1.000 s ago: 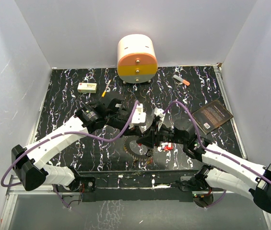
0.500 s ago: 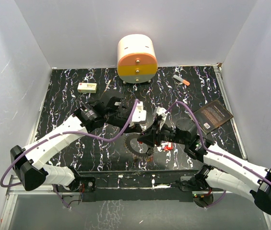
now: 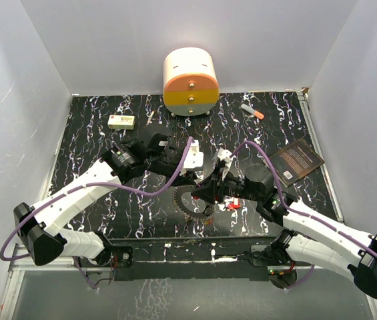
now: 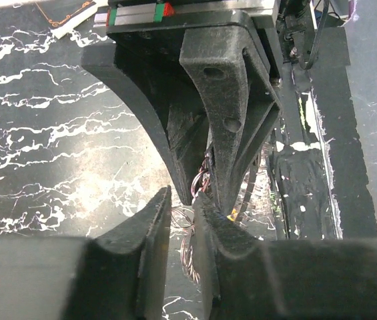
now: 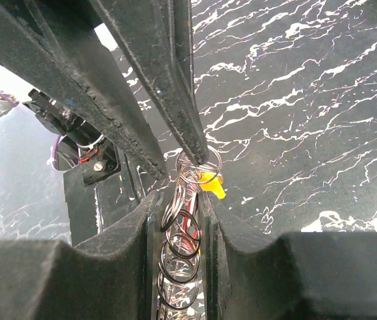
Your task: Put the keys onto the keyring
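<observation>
Two hands crowding one large grey-silver wire keyring (image 5: 180, 243).
Right hand (image 5: 179, 200) is clamping its stiff-looking, likely slippery coils; left hand's (image 4: 181, 197) grip, cannot tell; tiny yellow-headed key (image 5: 211, 185) is probably wanting a head pinch.

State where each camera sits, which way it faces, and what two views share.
Top external: above and behind the bases, looking down on the table; both arms, keyring between them.
Left wrist: on the left arm, looking along the left gripper at the right gripper's tips.
Right wrist: on the right arm, looking along its own fingers at wire rings and a yellow key.
Shared: both wrist views show the grippers meeting tip to tip.
</observation>
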